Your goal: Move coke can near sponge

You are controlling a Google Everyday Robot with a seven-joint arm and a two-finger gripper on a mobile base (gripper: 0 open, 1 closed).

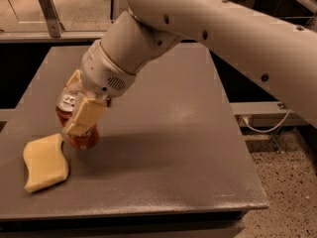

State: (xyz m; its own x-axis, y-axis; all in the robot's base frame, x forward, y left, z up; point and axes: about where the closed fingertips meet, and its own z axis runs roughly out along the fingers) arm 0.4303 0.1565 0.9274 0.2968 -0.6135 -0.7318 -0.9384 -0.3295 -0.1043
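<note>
one view, looking down across a grey desk (173,148). a white arm (208,29) reaches from the upper right down to the desk's left side. its gripper (75,112) has blocky pale-yellow fingers (88,114) pinching the can (85,139) from either side. the red can leans a little, silver top showing, with its base at or just above the desk; i cannot tell whether it rests there. the sponge (45,162) lies flat near the front left corner, just beside the can, with little or no gap between them. by my judgement the can is already near enough, so what is left is setting it down and letting go.
</note>
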